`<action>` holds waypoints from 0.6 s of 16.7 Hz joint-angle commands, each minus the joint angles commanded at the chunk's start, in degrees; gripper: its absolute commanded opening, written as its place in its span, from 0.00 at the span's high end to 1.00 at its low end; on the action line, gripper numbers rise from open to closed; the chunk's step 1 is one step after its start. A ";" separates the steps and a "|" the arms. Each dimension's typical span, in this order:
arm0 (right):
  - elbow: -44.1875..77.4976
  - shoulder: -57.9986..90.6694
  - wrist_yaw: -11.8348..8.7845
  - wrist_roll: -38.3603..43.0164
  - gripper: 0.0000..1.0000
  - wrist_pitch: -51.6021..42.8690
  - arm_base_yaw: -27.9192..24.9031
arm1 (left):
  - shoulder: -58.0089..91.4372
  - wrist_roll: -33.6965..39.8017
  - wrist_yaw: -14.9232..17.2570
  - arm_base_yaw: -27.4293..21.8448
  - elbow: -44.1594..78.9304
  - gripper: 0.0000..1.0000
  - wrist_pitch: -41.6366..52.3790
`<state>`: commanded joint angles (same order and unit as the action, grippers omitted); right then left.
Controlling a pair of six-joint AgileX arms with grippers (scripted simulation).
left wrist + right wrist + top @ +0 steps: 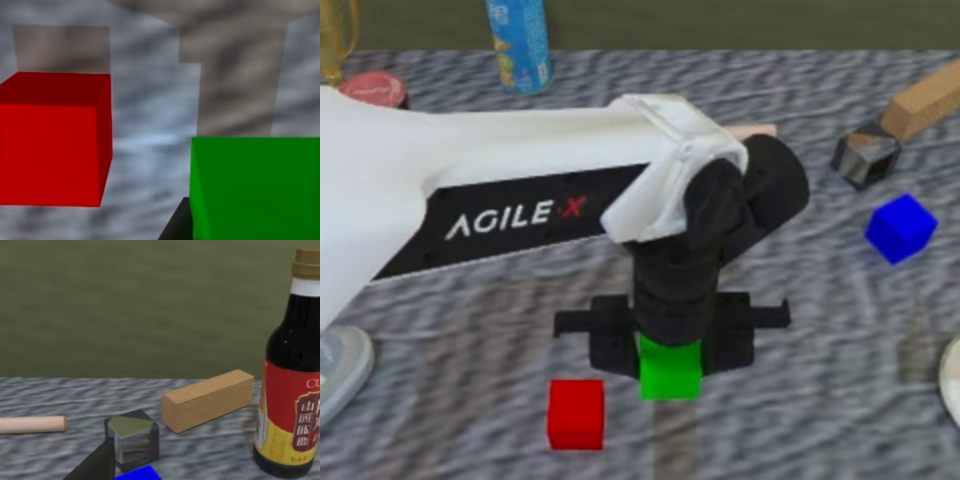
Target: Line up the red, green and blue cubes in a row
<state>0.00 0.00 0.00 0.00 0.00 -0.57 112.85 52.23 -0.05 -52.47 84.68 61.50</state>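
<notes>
The green cube (670, 368) sits between the black fingers of my left gripper (670, 352), which is shut on it at the front middle of the table. In the left wrist view the green cube (257, 187) fills the corner, with one dark finger (177, 226) against its side. The red cube (576, 413) (52, 142) rests on the table just to the left of the green one, a small gap apart. Far to the right and further back lies the blue cube (900, 228) (140, 474). My right gripper stays out of the top view; one of its fingers (95, 462) shows near the blue cube.
A dark grey faceted lump (865, 155) and a tan wooden block (925, 100) lie behind the blue cube. A blue can (520, 45) and a red round lid (375, 88) stand at the back left. A wooden dowel (32, 424) and a dark sauce bottle (292, 375) show in the right wrist view.
</notes>
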 joint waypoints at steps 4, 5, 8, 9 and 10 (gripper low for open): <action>0.00 0.00 0.00 0.00 0.00 0.00 0.00 | 1.07 -0.24 0.04 0.27 -1.47 1.00 -2.24; 0.00 0.00 0.00 0.00 0.00 0.00 0.00 | 1.76 -0.20 0.06 0.33 -2.63 1.00 -4.17; 0.00 0.00 0.00 0.00 0.00 0.00 0.00 | 4.19 -0.24 0.08 0.32 -6.53 1.00 -11.21; 0.00 0.00 0.00 0.00 0.00 0.00 0.00 | 4.89 -0.26 0.06 0.28 -7.59 1.00 -12.86; 0.00 0.00 0.00 0.00 0.00 0.00 0.00 | 5.42 -0.27 0.05 0.23 -8.32 1.00 -13.89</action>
<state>0.00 0.00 0.00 0.00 0.00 -0.57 118.27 51.96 -0.01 -52.25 76.35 47.61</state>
